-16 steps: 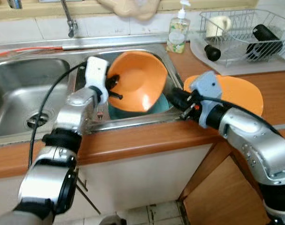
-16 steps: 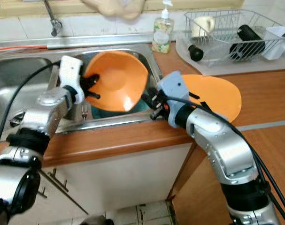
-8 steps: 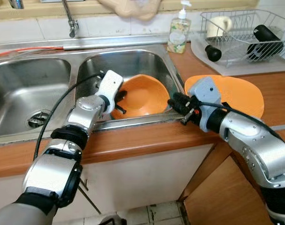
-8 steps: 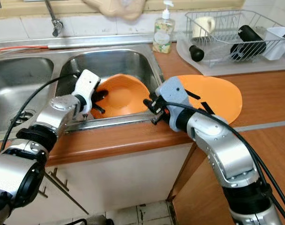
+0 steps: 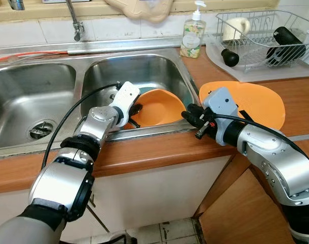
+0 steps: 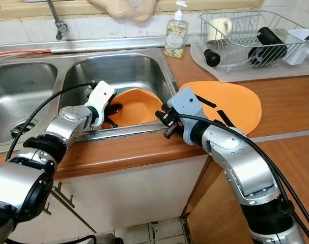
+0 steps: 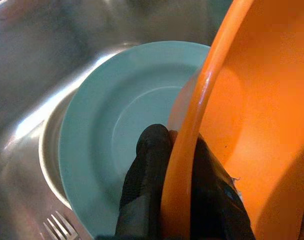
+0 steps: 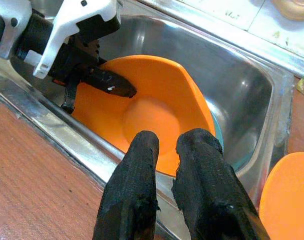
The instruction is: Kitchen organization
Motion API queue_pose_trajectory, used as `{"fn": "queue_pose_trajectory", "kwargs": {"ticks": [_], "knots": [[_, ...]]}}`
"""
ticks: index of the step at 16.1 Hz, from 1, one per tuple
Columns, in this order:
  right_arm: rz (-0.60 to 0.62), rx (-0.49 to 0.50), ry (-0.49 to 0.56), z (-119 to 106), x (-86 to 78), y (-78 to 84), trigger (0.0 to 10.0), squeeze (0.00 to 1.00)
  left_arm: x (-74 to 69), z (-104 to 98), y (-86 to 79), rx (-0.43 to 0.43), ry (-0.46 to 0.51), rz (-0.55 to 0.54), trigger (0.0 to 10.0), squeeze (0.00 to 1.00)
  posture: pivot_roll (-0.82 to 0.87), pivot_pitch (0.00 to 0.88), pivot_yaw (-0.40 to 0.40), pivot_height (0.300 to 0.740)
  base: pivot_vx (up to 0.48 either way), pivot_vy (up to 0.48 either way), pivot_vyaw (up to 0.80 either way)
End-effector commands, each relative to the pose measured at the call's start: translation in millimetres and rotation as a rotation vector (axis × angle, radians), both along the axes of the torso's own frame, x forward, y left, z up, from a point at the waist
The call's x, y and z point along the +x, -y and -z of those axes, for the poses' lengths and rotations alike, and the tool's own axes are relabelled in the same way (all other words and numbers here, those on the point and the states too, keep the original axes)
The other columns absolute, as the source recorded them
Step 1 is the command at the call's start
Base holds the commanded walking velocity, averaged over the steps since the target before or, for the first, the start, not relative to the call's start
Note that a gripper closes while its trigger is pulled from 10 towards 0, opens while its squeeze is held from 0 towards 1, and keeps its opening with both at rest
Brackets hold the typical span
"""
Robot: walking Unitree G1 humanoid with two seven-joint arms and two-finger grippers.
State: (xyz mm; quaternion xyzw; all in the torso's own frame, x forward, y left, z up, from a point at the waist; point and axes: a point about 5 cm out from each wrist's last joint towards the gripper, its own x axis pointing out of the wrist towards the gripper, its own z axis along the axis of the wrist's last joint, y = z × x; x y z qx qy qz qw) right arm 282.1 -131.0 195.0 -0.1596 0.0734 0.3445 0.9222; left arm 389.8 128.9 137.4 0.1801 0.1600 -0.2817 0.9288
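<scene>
An orange bowl [image 5: 159, 107] rests tilted in the right sink basin [image 5: 139, 71], over a teal plate [image 7: 106, 125]. My left gripper [image 5: 134, 109] is shut on the bowl's near rim, one black finger inside and one outside. A fork [image 7: 56, 225] lies on the basin floor beside the teal plate. My right gripper [image 5: 192, 119] hovers at the basin's front right corner, pointing toward the bowl, its fingers [image 8: 136, 190] shut with nothing between them. An orange plate [image 5: 256, 99] lies on the wooden counter just behind my right wrist.
A soap bottle [image 5: 192, 35] stands at the sink's back right corner. A wire dish rack [image 5: 266, 35] with a mug and dark bottles fills the back right counter. The faucet [image 5: 75, 23] rises behind the divider, with the left basin [image 5: 27, 101] beside it.
My left gripper has lowered the orange bowl from upright above the basin down onto the teal plate. The right gripper has barely shifted.
</scene>
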Motion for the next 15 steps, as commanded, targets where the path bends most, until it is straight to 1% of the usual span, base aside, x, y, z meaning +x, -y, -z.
{"fn": "queue_pose_trajectory", "kwargs": {"ticks": [1, 3, 4, 5, 6, 11, 15], "knots": [[-0.021, -0.009, 0.010, -1.1, -2.0, -2.4, 10.0, 0.00, 0.4, -1.7, 4.3, 0.014, -0.006, 0.033, 10.0, 0.00, -0.05, 0.000, 0.056, 0.740, 0.000, 0.000, 0.00], [-0.021, -0.009, 0.009, -1.0, -2.1, -2.6, 10.0, 0.00, 0.3, -1.4, 4.2, 0.011, -0.012, 0.035, 10.0, 0.00, -0.05, 0.000, 0.056, 0.740, 0.000, 0.000, 0.00], [-0.020, -0.010, 0.009, -0.8, -2.1, -2.5, 10.0, 0.00, 0.3, -1.2, 4.2, 0.011, -0.014, 0.036, 10.0, 0.05, -0.05, 0.000, 0.056, 0.740, 0.000, 0.000, 0.00], [-0.019, -0.011, 0.008, -0.4, -1.9, -2.2, 10.0, 0.00, 0.2, -0.9, 4.3, 0.010, -0.018, 0.038, 10.0, 0.83, -0.05, 0.000, 0.056, 0.740, 0.000, 0.000, 0.00], [-0.017, -0.013, 0.008, -0.1, -1.9, -2.1, 10.0, 0.00, 0.1, -0.7, 4.1, 0.009, -0.021, 0.038, 10.0, 1.00, -0.05, 0.000, 0.057, 0.740, 0.000, 0.000, 0.00], [-0.015, -0.023, 0.007, 1.1, -1.8, -1.2, 10.0, 0.00, 0.3, -0.9, 2.6, 0.006, -0.017, 0.032, 10.0, 1.00, -0.05, 0.000, 0.057, 0.740, 0.000, 0.000, 0.00], [-0.010, -0.029, 0.010, 1.5, -1.4, -0.8, 10.0, 0.00, 1.2, -2.7, -4.5, -0.003, 0.006, 0.002, 10.0, 1.00, -0.05, 0.000, 0.056, 0.740, 0.000, 0.000, 0.00]]}}
